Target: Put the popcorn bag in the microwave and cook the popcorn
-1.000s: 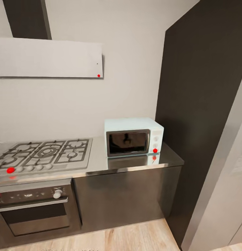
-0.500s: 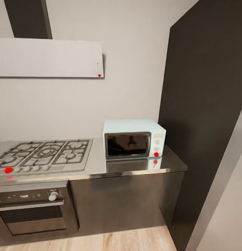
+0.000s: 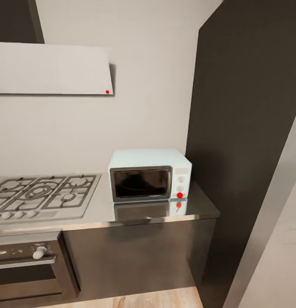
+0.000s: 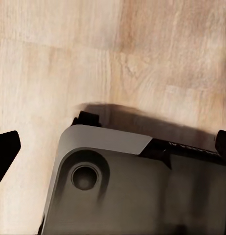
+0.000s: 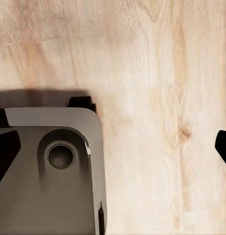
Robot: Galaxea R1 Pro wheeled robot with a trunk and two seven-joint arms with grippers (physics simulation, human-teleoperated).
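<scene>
— Popcorn sack? Not spotted. Small pale-blue boxy microwave [image 3: 149, 175], glass door closed, red light lit, stood at the right end of the long grey brushed-metal countertop [image 3: 194, 207], beside the steel gas hob [image 3: 41, 194].

— Grippers? Left gripper [image 4: 113, 147] and right gripper [image 5: 115, 149]: dark fingertips spread wide, nothing between, hung over pale wooden floor [image 5: 147, 58] and the grey robot base [image 4: 137, 191].

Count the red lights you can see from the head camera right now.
2, not counting the reflection in the countertop. One is on the microwave panel's lower corner; one is on the range hood's lower right corner. The hob's left end is cut off, so more may be hidden.
</scene>
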